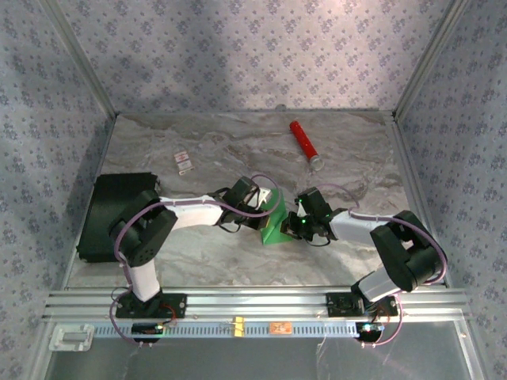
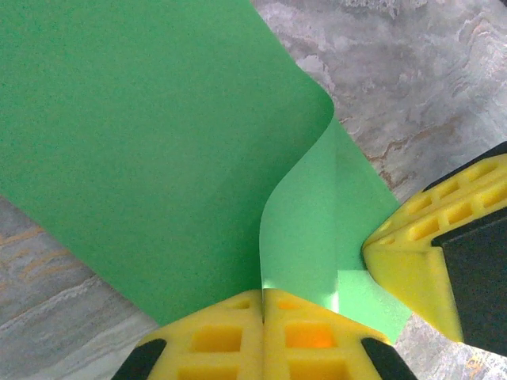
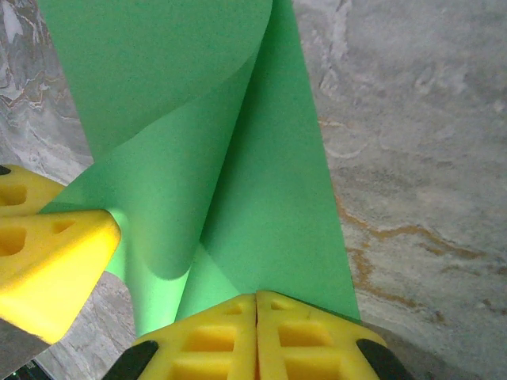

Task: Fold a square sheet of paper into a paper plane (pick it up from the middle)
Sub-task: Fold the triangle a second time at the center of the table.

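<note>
Marbled counter [image 1: 238,265] in the top view lies beneath the green sheet of paper [image 1: 277,231] at frame centre, gripped by the left hand [image 1: 268,208] and the right hand [image 1: 295,226]; the left wrist view shows that hand clenched on the curled fold at bottom centre, the right wrist view likewise.

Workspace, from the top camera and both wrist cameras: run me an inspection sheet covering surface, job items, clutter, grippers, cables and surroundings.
Surface: marbled grey table, no spills seen.
Job's things: green sheet of paper, curled and partly folded, held between the two grippers; not yet a finished plane.
Clutter: red cylinder just right of centre; black flat box at the left edge; small white card behind the arms.
Grippers: left gripper shut on the paper; right gripper shut on the paper.
Cables: purple cables looped along both arms.
Surroundings: patterned walls; metal rail at the near edge.
</note>
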{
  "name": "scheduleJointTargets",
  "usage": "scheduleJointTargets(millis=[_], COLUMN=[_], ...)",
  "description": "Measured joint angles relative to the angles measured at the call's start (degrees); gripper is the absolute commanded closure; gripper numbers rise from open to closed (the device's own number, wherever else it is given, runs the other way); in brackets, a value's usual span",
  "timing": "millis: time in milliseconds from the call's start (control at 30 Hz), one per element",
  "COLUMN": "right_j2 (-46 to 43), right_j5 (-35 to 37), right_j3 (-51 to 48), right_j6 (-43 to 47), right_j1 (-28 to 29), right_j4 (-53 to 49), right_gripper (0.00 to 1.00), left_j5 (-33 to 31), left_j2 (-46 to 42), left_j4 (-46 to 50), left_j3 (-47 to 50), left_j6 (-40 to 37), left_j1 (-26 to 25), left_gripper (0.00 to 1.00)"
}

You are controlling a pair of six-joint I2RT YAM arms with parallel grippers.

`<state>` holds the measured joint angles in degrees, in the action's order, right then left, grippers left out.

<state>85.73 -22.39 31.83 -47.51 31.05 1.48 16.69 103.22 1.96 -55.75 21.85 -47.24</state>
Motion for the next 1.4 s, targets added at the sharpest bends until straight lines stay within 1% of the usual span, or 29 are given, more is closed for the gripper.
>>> scheduleJointTargets(millis=[1400], right_j2=[0.3], right_j5=[-0.5], right_j3=[0.2], right_j6=[0.4], right_j1=[0.0], right_j4=[0.0], right_gripper=[0.92], left_j5=[-0.2], left_j2=[2.3], left_j4=[1.0], left_j3=[-2.0], left_j6=[-2.2], left_j1=[0.0], left_gripper=[0.94])
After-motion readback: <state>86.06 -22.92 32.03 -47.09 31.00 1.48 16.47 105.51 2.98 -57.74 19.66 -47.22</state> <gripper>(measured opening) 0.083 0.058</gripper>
